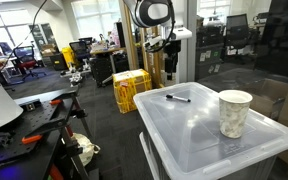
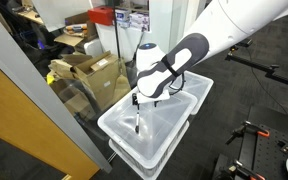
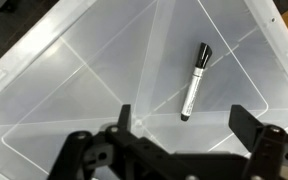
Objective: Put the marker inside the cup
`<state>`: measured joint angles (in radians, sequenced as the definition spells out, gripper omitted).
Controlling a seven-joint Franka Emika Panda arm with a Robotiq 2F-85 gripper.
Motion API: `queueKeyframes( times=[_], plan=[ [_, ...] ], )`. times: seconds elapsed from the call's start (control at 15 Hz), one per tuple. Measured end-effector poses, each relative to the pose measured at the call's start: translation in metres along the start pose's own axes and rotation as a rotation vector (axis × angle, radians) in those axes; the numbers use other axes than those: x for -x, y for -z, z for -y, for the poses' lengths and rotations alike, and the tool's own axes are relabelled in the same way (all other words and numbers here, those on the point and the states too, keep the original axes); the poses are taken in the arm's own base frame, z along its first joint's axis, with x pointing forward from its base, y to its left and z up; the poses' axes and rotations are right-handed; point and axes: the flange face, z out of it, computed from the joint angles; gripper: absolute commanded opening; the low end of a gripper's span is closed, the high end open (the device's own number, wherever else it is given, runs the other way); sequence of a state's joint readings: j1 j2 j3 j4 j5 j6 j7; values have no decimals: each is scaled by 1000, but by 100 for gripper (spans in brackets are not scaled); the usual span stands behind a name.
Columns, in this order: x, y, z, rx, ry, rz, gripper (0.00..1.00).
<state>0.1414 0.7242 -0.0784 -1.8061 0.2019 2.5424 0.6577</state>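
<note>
The marker (image 3: pixel 194 80) has a pale barrel and a black cap. It lies flat on the clear lid of a plastic bin (image 3: pixel 54 80), just beyond my fingertips in the wrist view. It also shows in both exterior views (image 1: pixel 177 98) (image 2: pixel 137 124). The whitish paper cup (image 1: pixel 234 112) stands upright on the same lid, well to the side of the marker. It is out of the wrist view, and I cannot make it out behind the arm in an exterior view. My gripper (image 3: pixel 184 120) (image 2: pixel 137 98) (image 1: pixel 170 68) hangs above the marker, open and empty.
The lid tops stacked clear bins (image 2: pixel 119 128) (image 1: pixel 189 145). Cardboard boxes (image 2: pixel 89 72) stand beside them by a glass partition. A yellow crate (image 1: pixel 131 88) and office chairs (image 1: pixel 24 62) are further off on the dark floor.
</note>
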Motion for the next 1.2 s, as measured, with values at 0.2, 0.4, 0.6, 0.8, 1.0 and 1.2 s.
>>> queueKeyframes(
  times=[0.2, 0.4, 0.6, 0.8, 1.0, 1.2],
  plan=[
    [0, -17, 6, 10, -3, 4, 100],
    [-6, -31, 12, 12, -7, 1, 100],
    [-13, -42, 19, 3, -11, -4, 100],
    [-21, -52, 28, -17, -22, -4, 100],
    [-26, -64, 37, -39, -31, -1, 100],
    [-28, -74, 43, -50, -34, 13, 100]
  ],
)
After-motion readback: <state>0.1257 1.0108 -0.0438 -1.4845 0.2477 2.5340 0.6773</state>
